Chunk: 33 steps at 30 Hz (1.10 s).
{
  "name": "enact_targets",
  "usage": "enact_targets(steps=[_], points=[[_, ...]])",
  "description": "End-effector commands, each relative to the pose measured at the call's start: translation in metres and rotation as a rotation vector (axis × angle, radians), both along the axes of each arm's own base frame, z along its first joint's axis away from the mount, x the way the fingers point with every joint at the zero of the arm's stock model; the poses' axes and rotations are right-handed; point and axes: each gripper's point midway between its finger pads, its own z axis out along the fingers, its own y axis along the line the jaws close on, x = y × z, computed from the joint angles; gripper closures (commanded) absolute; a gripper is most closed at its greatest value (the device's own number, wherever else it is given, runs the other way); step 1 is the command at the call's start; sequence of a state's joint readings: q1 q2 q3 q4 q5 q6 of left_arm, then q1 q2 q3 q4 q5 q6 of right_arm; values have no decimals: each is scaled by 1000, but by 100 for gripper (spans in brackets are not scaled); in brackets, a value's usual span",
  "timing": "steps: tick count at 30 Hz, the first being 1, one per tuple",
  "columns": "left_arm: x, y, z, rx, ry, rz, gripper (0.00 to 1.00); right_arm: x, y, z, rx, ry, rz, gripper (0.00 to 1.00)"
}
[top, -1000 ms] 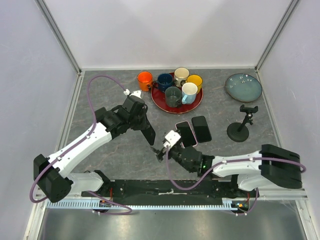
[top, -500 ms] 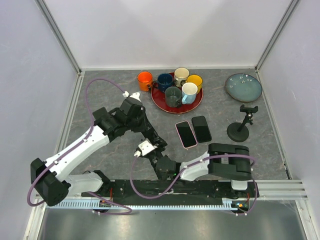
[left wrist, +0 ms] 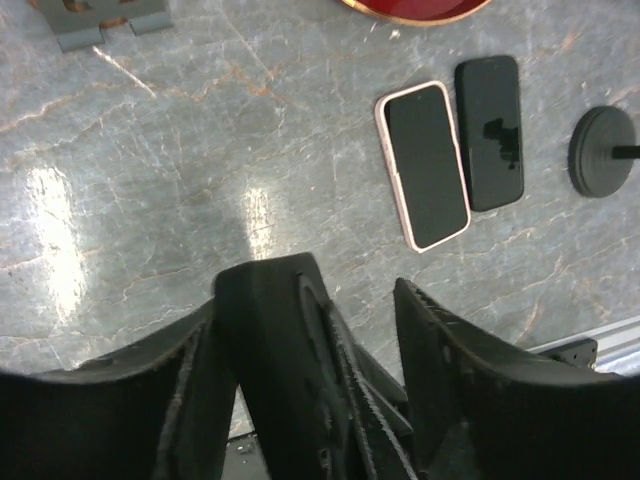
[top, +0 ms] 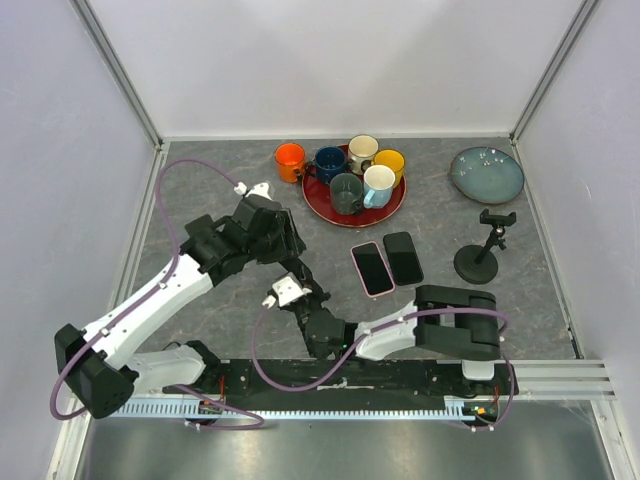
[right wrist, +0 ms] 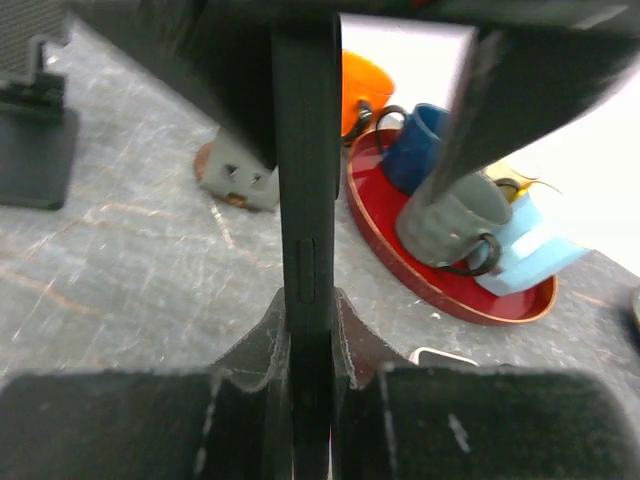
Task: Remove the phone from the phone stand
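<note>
- Top view, the change: within the last second the right arm has folded at the elbow. It has shifted the right claw (right wrist: 305, 330) slightly leftward, up against the left claw (left wrist: 365, 330), near the middle of the table.
- I judge that a handover is under way. The held phone (right wrist: 305, 200) sits at that meeting point, well apart from the clamp-topped phone stand (top: 478, 262) by the right edge, whose clamp is bare. The removal looks done, and setting the phone down is what remains.
- Top view, the count:
  - Two more phones lie flat side by side mid-table: a pink-cased phone (top: 372, 269) and a black phone (top: 403, 257). That makes three phones.
  - There are six mugs. Five are on one red plate (top: 322, 205) at the far edge: dark blue (top: 328, 160), cream (top: 362, 150), yellow (top: 390, 160), grey (top: 346, 190) and pale blue (top: 379, 184). The orange mug (top: 290, 157) stands just beside the plate.
  - One blue-grey plate (top: 486, 174) lies in the far right corner.
- Left wrist view: the left claw's fingers stand apart with the held phone still between them, so I judge it no longer clamps anything. One grey bracket (left wrist: 100, 22) sits at the top edge, and I cannot tell what it is.
- Right wrist view: the right claw is closed tight on the phone, which stands edge-on and upright with its side button showing.
</note>
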State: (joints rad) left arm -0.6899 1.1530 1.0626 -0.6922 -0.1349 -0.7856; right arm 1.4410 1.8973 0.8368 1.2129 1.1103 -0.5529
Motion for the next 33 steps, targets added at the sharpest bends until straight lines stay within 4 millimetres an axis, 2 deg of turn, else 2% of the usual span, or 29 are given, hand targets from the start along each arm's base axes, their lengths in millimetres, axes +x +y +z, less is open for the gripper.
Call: enact_targets(steps=[1,2,3,4,8,13,14,15,16,17,18,19,22,30,33], points=[[21,17,62,41,-240,12,22,-11,14,1,84,136,157,100],[22,25,74,53,-280,23,18,-14,21,-4,122,190,210,100],[23,33,83,62,-312,44,15,-10,16,-17,77,240,205,100],[28,46,90,89,-349,98,13,-10,16,-14,98,268,227,100],[28,92,126,160,-513,238,9,-9,13,-27,141,435,305,100],[20,121,153,188,-647,307,8,0,1,-39,269,684,368,100],[18,125,150,202,-654,306,8,2,-1,-40,286,710,373,100],[10,133,158,183,-686,321,8,11,-9,-40,312,734,353,100],[7,138,159,183,-701,335,8,8,-8,-42,347,782,372,100],[5,142,155,190,-712,340,9,17,-13,-42,381,805,354,100],[-3,149,161,171,-741,354,9,18,-15,-44,404,833,357,100],[-5,153,159,178,-756,362,9,16,-13,-45,453,884,366,100],[-16,164,156,168,-803,374,9,28,-23,-56,527,958,310,100],[-26,175,153,170,-897,371,8,48,-43,-89,711,1106,238,100],[-29,181,151,176,-896,398,8,46,-44,-104,723,1183,244,100]])
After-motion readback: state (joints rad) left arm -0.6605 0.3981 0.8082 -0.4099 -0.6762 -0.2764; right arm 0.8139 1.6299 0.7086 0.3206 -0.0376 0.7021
